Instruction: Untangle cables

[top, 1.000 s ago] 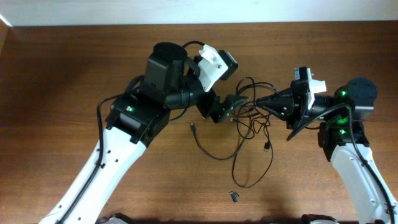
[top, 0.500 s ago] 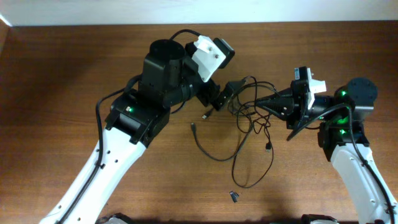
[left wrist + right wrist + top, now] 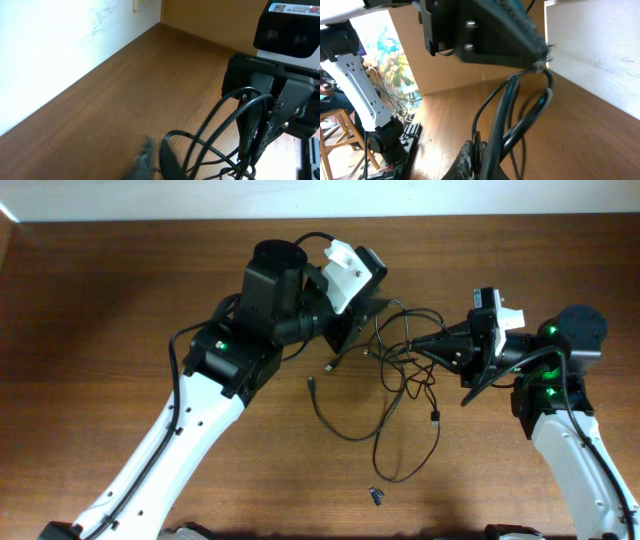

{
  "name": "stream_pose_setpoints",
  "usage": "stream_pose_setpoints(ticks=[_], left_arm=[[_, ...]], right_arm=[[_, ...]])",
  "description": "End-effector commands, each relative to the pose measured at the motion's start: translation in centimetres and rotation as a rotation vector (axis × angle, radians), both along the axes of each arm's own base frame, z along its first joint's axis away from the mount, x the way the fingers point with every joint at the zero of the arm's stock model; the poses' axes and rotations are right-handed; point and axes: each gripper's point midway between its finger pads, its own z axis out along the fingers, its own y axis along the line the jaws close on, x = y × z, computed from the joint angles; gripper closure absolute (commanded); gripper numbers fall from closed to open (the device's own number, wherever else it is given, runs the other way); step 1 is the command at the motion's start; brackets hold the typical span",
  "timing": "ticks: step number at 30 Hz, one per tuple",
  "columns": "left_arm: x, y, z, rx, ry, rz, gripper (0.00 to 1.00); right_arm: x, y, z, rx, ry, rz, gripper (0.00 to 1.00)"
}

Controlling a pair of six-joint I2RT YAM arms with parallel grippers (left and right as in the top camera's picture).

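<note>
At the far middle of the surface (image 3: 110, 290), between the two arms, the cables (image 3: 404, 385) sit as one tangle. I judge the task to be at an early stage: no cord lies apart from the others yet. The crossings bunch just on the near side of the two hands, and loose loops trail from there toward the near edge. One strand curves out to the left and ends in the left-side plug (image 3: 312, 384); that is the closest thing to a freed length. The right-side plug (image 3: 432, 418) hangs off the right of the bunch. Left to do: draw all the cords apart and lay them separately.

Left hand (image 3: 372, 313): clenched, at the far left corner of the tangle. The right wrist view shows cords running out of its tip, so I take it as grasping a cable strand.

Right hand (image 3: 416, 347): clenched too, at the right of the bunch. Cords rise from between its fingers in its own view, so it is also grasping cable. I cannot tell which cord each hand holds.

A small dark loose piece (image 3: 377, 496) lies toward the near edge, apart from the loops.

Surface: brown wood grain, matte.

Room: a white wall (image 3: 300, 198) runs along the far edge. A tan panel (image 3: 450, 77) stands at one side. Past it the right wrist view catches a wooden stool (image 3: 330, 131) and bright, blurred colours.
</note>
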Motion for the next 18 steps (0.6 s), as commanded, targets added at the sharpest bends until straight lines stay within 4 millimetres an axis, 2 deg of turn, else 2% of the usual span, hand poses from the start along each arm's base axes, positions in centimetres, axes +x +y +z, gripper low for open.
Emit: stream_pose_setpoints(ticks=[1, 3, 5, 7, 8, 12, 15, 16, 17, 18], left_arm=[[0.5, -0.3, 0.6, -0.018, -0.025, -0.009, 1.00], [2.0, 0.8, 0.8, -0.023, -0.010, 0.121, 1.00], [4.1, 3.4, 0.9, -0.048, 0.043, 0.351, 1.00], [5.2, 5.2, 0.9, -0.065, 0.070, 0.495, 1.00], [5.2, 5.3, 0.9, -0.069, 0.077, 0.504, 1.00], [3.3, 3.4, 0.5, -0.064, 0.110, 0.345, 1.00], [-0.7, -0.1, 1.5, -0.044, -0.008, -0.030, 1.00], [-1.5, -0.6, 1.7, -0.046, -0.030, -0.097, 0.99], [-2.1, -0.9, 1.9, -0.053, -0.038, -0.140, 0.61], [-2.2, -0.9, 1.9, -0.055, -0.037, -0.144, 0.42]], right_arm=[[-0.3, 0.2, 0.3, -0.002, -0.020, 0.015, 0.96], [-0.3, 0.2, 0.3, -0.002, -0.020, 0.015, 0.96], [-0.3, 0.2, 0.3, -0.002, -0.019, 0.015, 0.96], [-0.3, 0.2, 0.3, -0.002, -0.019, 0.015, 0.96], [-0.3, 0.2, 0.3, -0.002, -0.019, 0.015, 0.96], [-0.3, 0.2, 0.3, -0.002, -0.020, 0.015, 0.96], [-0.3, 0.2, 0.3, -0.002, -0.020, 0.015, 0.96], [-0.3, 0.2, 0.3, -0.002, -0.020, 0.015, 0.96], [-0.3, 0.2, 0.3, -0.002, -0.020, 0.015, 0.96], [-0.3, 0.2, 0.3, -0.002, -0.020, 0.015, 0.96]])
